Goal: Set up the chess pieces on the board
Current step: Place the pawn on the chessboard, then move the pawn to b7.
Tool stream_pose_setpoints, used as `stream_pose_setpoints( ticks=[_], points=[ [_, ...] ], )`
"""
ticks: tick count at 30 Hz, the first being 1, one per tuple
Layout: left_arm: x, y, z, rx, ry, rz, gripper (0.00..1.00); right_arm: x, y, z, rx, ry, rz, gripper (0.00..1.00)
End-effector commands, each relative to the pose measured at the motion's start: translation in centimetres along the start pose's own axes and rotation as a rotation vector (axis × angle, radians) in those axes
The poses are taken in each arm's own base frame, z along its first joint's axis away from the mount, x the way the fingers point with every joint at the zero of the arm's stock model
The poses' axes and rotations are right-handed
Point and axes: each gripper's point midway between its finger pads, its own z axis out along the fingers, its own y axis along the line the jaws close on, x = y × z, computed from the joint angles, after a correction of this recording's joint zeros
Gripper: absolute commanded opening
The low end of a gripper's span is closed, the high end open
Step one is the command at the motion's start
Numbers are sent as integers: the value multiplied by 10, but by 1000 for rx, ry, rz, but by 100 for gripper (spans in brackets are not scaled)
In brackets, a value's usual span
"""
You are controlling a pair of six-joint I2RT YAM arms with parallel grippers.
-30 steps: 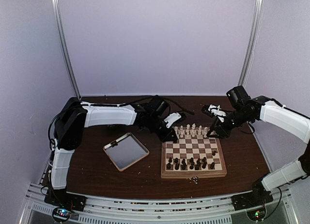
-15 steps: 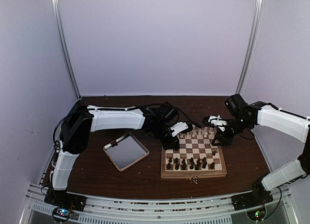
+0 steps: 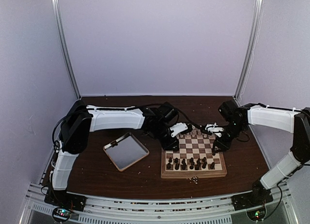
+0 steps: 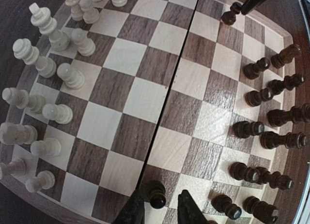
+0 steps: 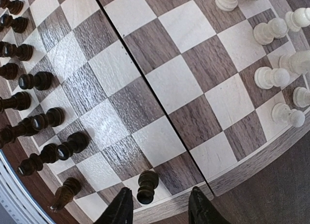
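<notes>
My left end effector (image 4: 160, 207) is straddling a small dark brown turned pawn (image 4: 155, 194) at bottom centre of the frame (jaws slightly parted, not pinching). The pawn is standing upright between them.

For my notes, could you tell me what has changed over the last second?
Both grippers moved nearer the arm bases: the left gripper along the chessboard's left edge, the right gripper along its right edge. Each now stands open around a dark pawn. The chessboard and metal tray stayed put.
</notes>
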Motion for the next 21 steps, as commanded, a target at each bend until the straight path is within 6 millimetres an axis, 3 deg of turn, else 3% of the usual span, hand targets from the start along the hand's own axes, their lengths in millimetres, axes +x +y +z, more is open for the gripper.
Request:
stream_pose_setpoints(
  ticks=[1,6,17,21],
  points=[
    [-43,-3,-42,-19,-142,28,28,10,-1,5,-1,55,8,37],
    [-52,-3,-56,-31,-173,29,28,15,1,11,-19,85,11,31],
    [-51,4,-72,-79,-183,18,28,15,16,12,-101,82,1,8],
    [-49,9,-78,-103,-191,9,28,11,27,9,-142,59,-13,7]
  ],
)
